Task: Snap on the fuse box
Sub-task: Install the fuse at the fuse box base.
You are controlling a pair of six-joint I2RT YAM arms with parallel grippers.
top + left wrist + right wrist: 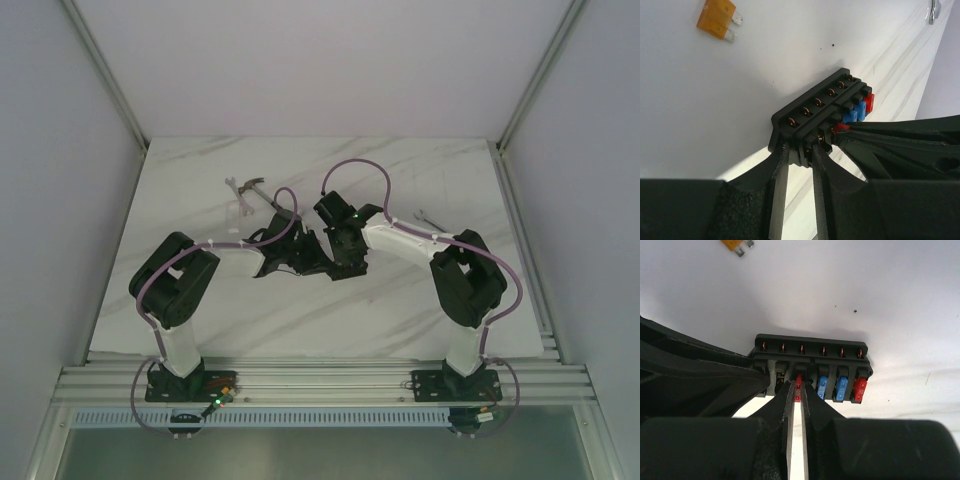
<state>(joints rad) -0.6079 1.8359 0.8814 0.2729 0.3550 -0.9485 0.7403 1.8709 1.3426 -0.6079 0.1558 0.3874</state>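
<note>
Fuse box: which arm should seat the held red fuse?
Right. The right gripper pinches a red fuse at a slot of the fuse box; the left gripper just clamps the box's end.

Left arm (180, 345) and right arm (462, 345): black joint housings, white links, lilac cables (357, 163) secured by white ties.

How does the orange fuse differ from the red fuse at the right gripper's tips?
The orange fuse lies loose and flat on the table, away from the fuse box; the red fuse sits at a box slot. The orange fuse is untouched; the red fuse is pinched by the right gripper. Both are small blade fuses.
</note>
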